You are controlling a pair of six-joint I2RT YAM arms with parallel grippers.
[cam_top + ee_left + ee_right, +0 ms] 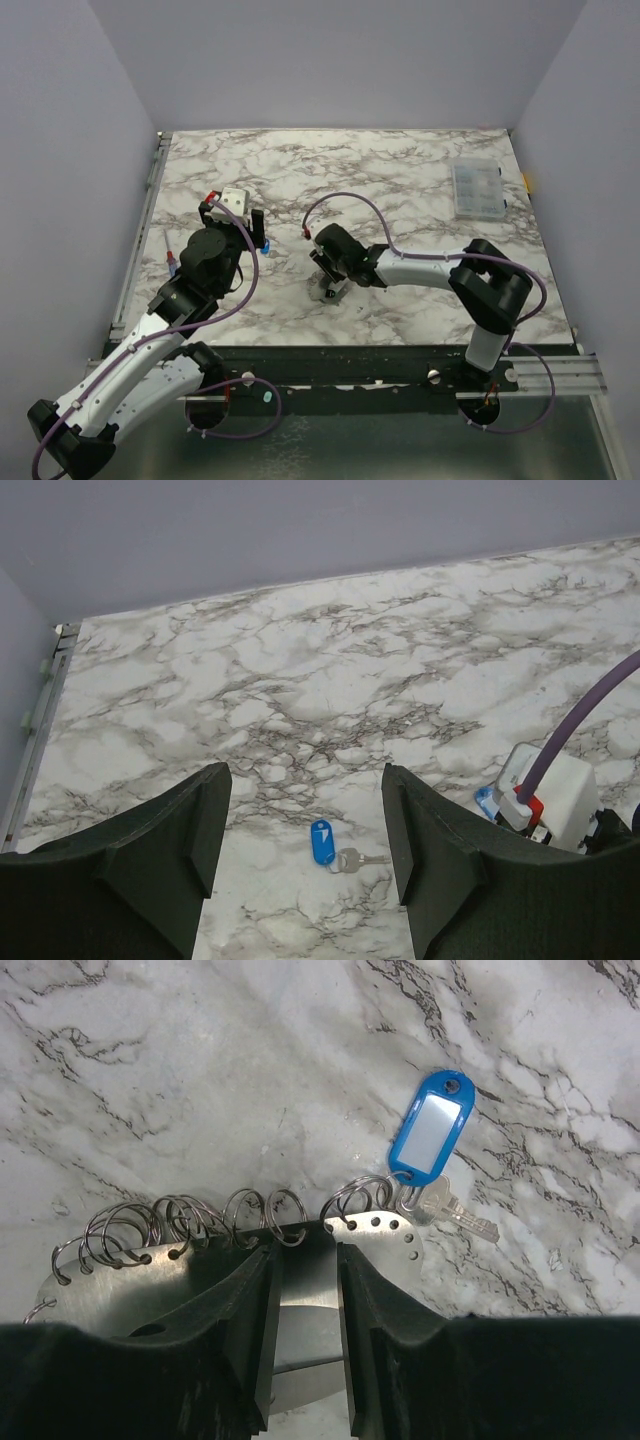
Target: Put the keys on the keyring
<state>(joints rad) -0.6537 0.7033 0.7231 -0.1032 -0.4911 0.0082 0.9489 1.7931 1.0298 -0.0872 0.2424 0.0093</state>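
My right gripper (pixel 305 1235) is opening just over the keyring (pixel 385 1235), a silvery elongated metal piece with holes along its edge and several wire rings through them. A blue-tagged key (pixel 432 1135) with a silver blade hangs from a ring at its right end. In the top view the right gripper (pixel 328 270) is low over the keyring (pixel 331 292) on the table's middle. My left gripper (pixel 305 820) is open above a second blue-tagged key (pixel 322 842) that lies flat on the marble. In the top view the left gripper (pixel 234 221) is left of centre. No black or green key shows.
A clear plastic compartment box (pixel 478 190) stands at the back right. A thin screwdriver with a red-and-blue handle (pixel 170 258) lies near the left edge. A white block with a purple cable (pixel 545 790) sits at the right of the left wrist view.
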